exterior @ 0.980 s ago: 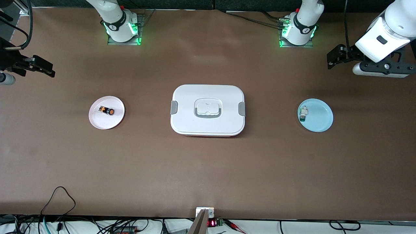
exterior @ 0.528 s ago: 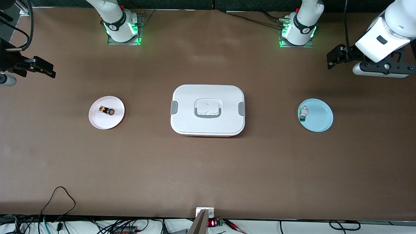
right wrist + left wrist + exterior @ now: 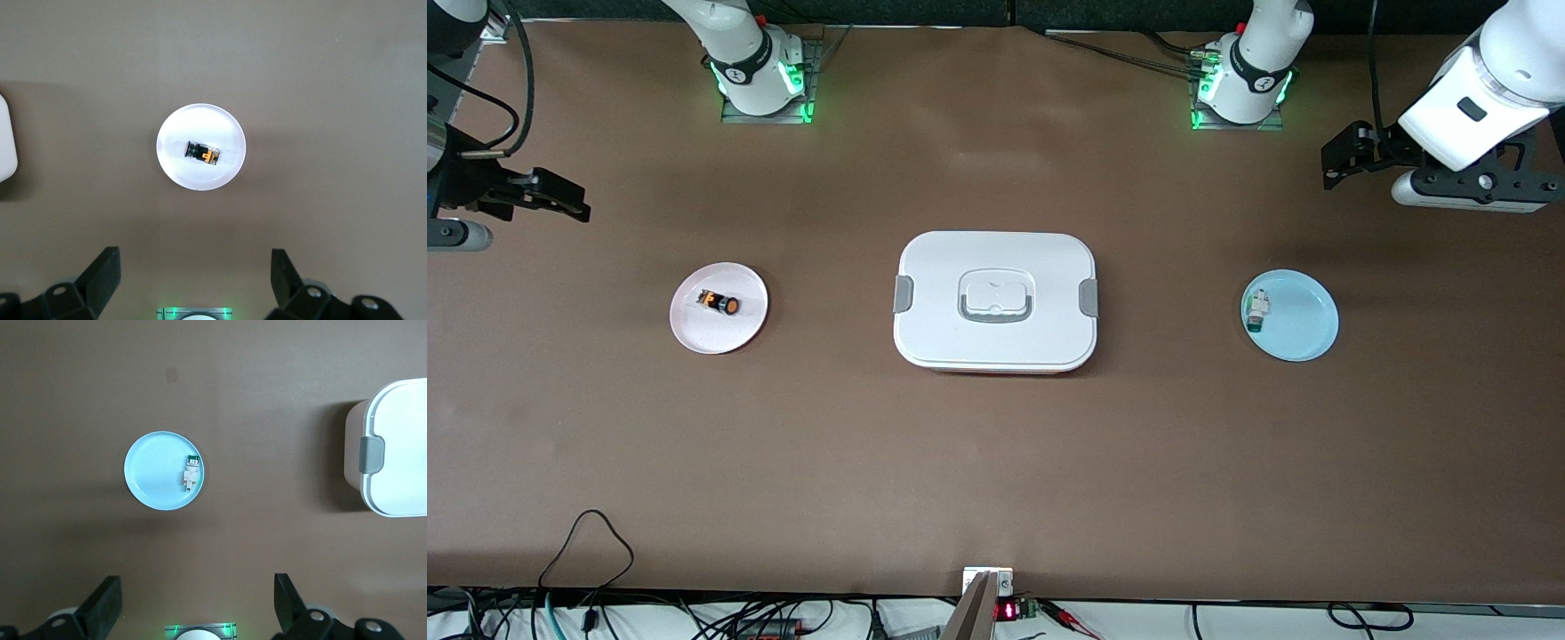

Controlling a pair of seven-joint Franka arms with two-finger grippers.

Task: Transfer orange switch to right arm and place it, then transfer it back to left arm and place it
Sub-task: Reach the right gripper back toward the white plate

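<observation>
The orange switch (image 3: 719, 303) lies on its side on a pink plate (image 3: 740, 327) toward the right arm's end of the table; it shows in the right wrist view too (image 3: 203, 153). The white lidded box (image 3: 996, 338) stands mid-table between the two plates. My right gripper (image 3: 551, 197) hangs high over bare table at its own end, off to the side of the pink plate (image 3: 200, 179), open and empty (image 3: 193, 280). My left gripper (image 3: 1356, 153) waits high over the table at the left arm's end, open and empty (image 3: 197, 613).
A light-blue plate (image 3: 1303, 324) toward the left arm's end holds a small white switch with a green end (image 3: 1257, 311). The left wrist view shows that plate (image 3: 150, 477) and the box's latch side (image 3: 400, 447). Cables lie along the table edge nearest the camera (image 3: 587, 542).
The right gripper has shifted a little toward the pink plate. The left arm, the switch and the box have not moved.
</observation>
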